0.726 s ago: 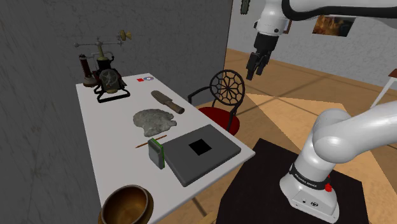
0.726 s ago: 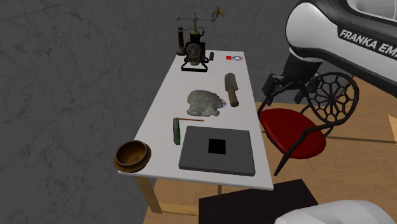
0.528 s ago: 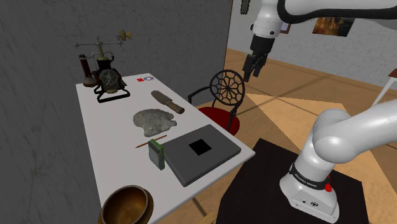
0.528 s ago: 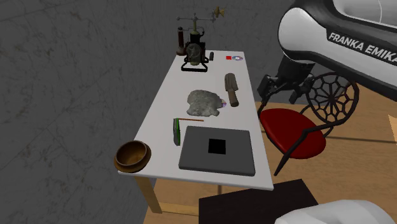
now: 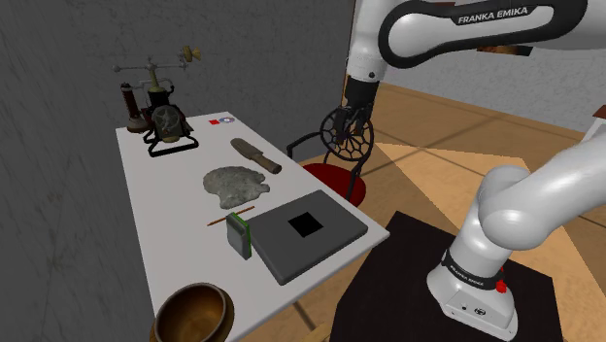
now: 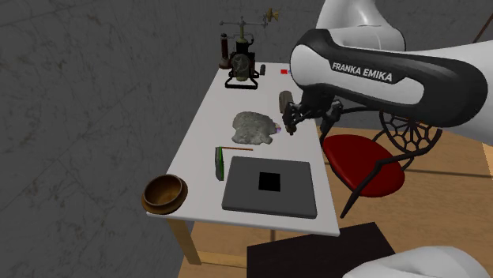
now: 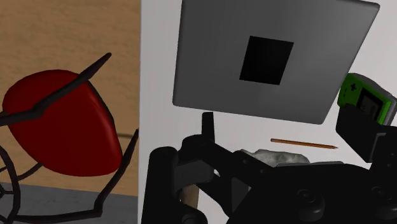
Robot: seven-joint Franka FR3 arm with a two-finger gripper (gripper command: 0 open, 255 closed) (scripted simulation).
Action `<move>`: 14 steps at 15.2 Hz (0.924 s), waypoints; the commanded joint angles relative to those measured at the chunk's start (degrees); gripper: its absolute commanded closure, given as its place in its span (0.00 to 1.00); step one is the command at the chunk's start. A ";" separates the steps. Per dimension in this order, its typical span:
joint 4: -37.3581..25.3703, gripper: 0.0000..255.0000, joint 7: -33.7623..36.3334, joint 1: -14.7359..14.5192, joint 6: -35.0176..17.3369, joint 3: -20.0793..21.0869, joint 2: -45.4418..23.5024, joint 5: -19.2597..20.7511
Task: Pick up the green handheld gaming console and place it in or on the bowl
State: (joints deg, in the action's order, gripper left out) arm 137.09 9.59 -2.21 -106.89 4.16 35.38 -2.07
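Your gripper hovers above the table, fingers spread and empty, and the green console stands on edge just beside the grey slab, with the bowl at the near end.

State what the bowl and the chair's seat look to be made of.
The bowl: brown with a soft golden sheen inside, so polished wood or perhaps brass; the look leaves it open. The chair seat: deep red, smooth and glossy with highlights, likely plastic or vinyl padding.
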 commanded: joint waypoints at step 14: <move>-10.20 0.00 14.55 -2.66 -17.46 11.03 -27.58 1.58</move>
State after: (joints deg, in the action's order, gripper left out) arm 128.12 23.43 -4.88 -123.68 14.83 9.70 -1.02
